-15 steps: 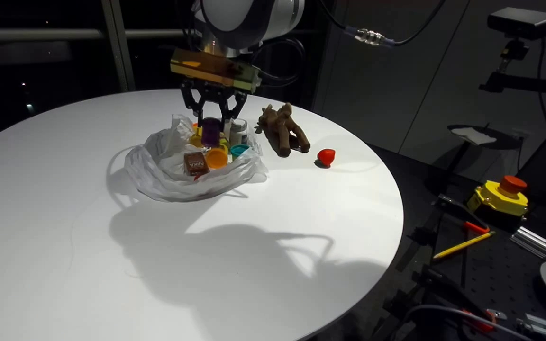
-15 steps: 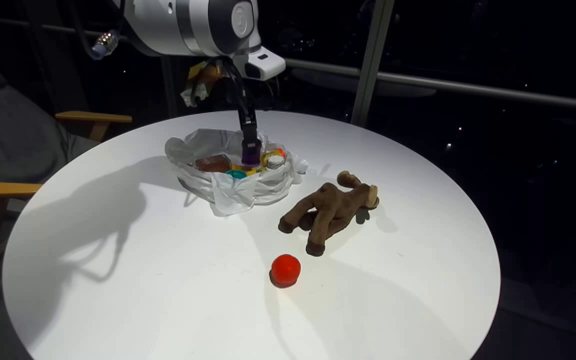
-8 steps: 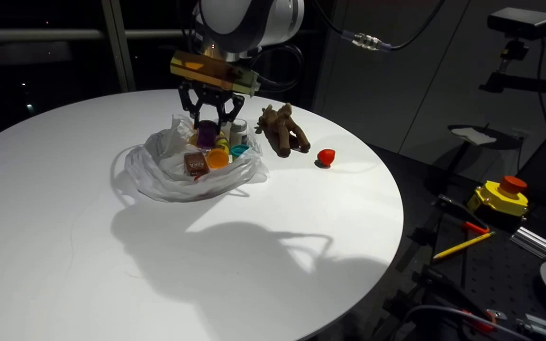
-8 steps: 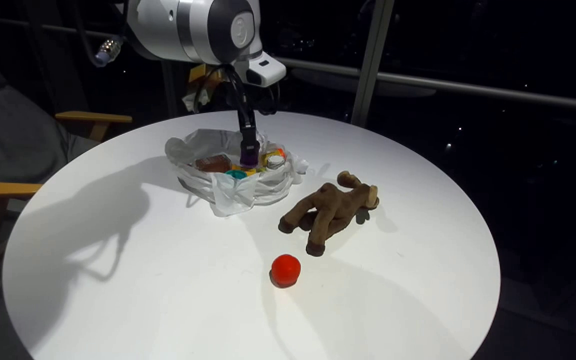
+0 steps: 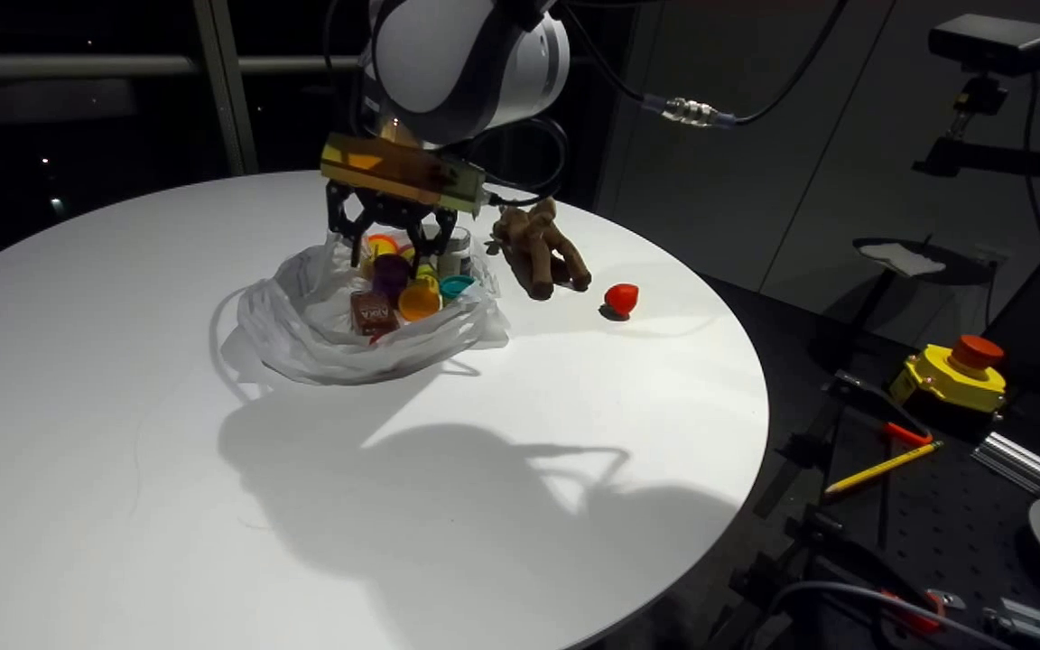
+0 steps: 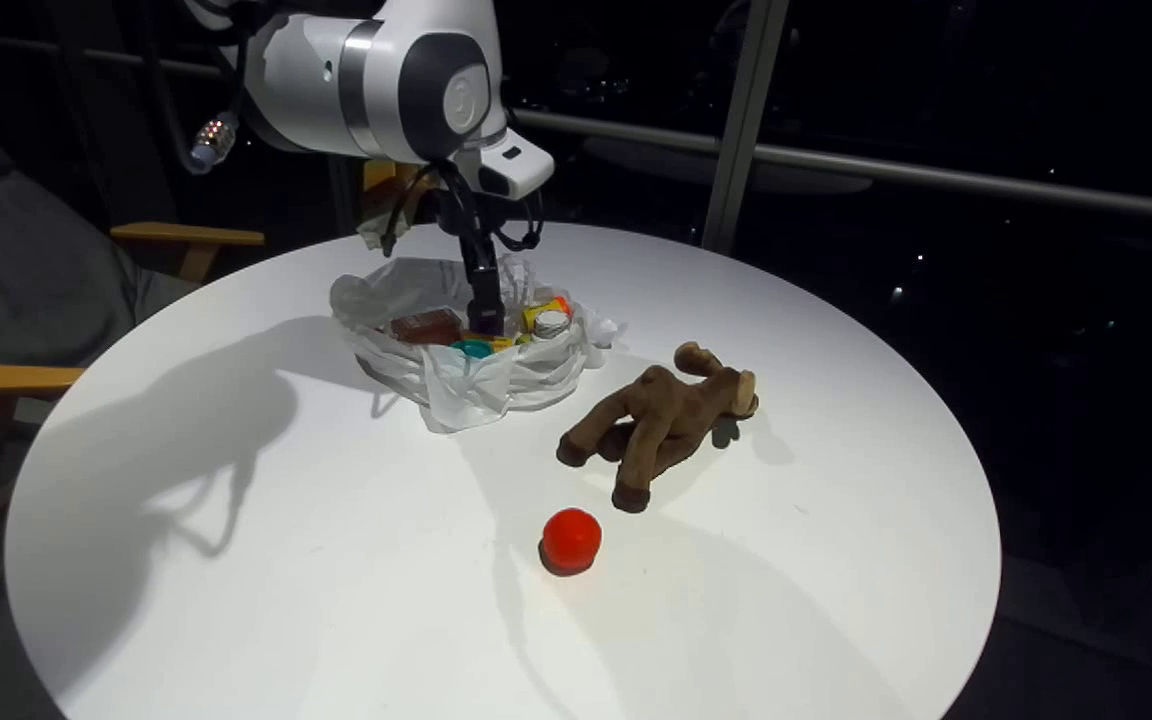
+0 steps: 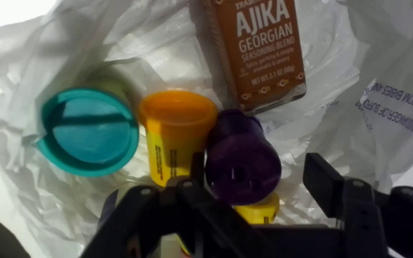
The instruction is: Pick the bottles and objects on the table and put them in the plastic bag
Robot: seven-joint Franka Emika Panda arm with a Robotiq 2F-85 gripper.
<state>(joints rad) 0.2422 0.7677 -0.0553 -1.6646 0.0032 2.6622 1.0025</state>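
In an exterior view the white plastic bag is set toward the far edge of the round tabletop. Within it, at the left, a brown seasoning box is seen, then a purple container, over which the gripper is poised, its fingers parted wide and nothing held; in the wrist view a gap is left between container and one finger. An orange-lidded tub and a teal-lidded tub are contained farther right. A brown stuffed toy is laid toward the far right edge, and a red ball is placed nearer the right edge.
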